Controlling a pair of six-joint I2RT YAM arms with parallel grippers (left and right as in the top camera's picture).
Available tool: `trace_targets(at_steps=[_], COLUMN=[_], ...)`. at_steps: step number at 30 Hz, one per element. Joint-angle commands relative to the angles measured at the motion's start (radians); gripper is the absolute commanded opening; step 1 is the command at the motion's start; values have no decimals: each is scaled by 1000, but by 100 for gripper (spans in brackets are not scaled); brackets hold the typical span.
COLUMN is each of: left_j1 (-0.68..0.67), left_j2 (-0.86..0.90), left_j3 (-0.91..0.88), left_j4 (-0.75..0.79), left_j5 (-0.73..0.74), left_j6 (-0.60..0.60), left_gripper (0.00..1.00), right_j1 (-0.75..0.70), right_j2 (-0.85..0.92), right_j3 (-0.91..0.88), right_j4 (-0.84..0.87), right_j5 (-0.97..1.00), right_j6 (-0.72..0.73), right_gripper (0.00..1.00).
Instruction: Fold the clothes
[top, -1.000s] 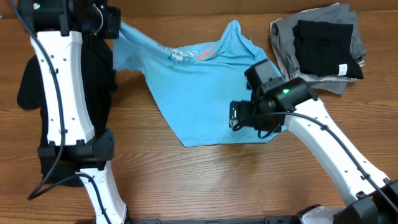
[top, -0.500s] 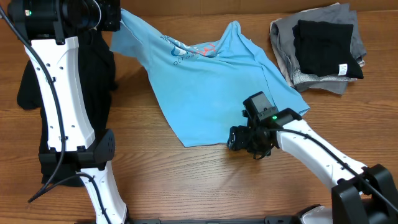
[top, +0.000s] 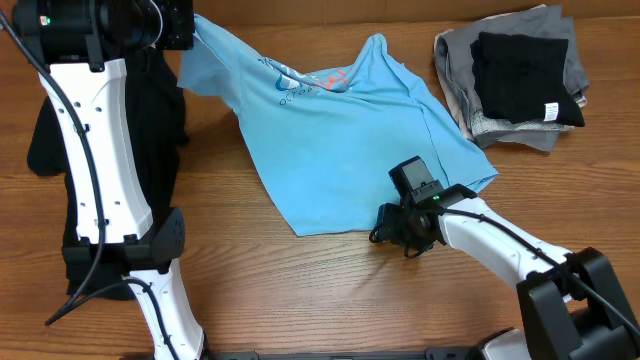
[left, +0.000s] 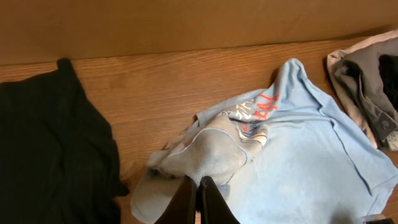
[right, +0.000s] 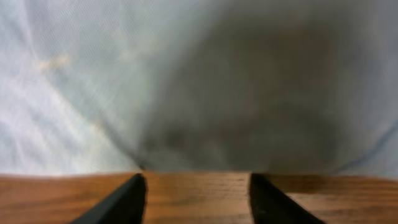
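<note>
The light blue T-shirt lies spread across the middle of the wooden table, lettering near its top. My left gripper is at the far left and shut on a bunched corner of it; in the left wrist view the jaws pinch a fold of the blue T-shirt. My right gripper is low on the table at the shirt's lower hem. In the right wrist view it is open, bare wood between its fingers, the T-shirt hem just ahead. The plain black garment lies left, partly under the left arm.
A folded pile of grey and black clothes sits at the back right corner. The left arm's white links stand over the black garment. Bare wood runs along the table's front below the shirt.
My right gripper has dropped to the table at the shirt's lower hem, its fingers drawing closer together. The left gripper lifted the shirt's corner a little higher.
</note>
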Motion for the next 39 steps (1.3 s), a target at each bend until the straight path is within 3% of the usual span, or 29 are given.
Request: trace_targets(at_steps=[1, 5, 9, 13, 17, 24, 29, 39], left_j1=[-6, -6, -6, -6, -6, -6, -6, -6], left_j2=[-9, -9, -9, -9, -21, -94, -142, -220], left_j3=[26, 26, 26, 26, 26, 26, 12, 1], left_j4=[0, -11, -24, -24, -24, -53, -113, -114], left_j5=[-56, -99, -101, -101, -101, -129, -198, -172], left_j6=[-19, -20, -19, -19, -20, -20, -24, -43], left_gripper=[4, 4, 4, 4, 4, 4, 4, 4], right_j1=[2, 0, -21, -60, -106, -187, -188, -188], right_j2=[28, 30, 30, 14, -66, -298, -426, -549], right_j3=[-6, -5, -5, 14, 82, 320, 490, 762], right_j4=[35, 54, 71, 36, -103, -539, -825, -1052], right_j5=[94, 176, 219, 218, 218, 141, 139, 152], right_j6=[43, 89, 121, 121, 121, 9, 8, 11], right_gripper=[48, 32, 4, 4, 4, 4, 4, 4])
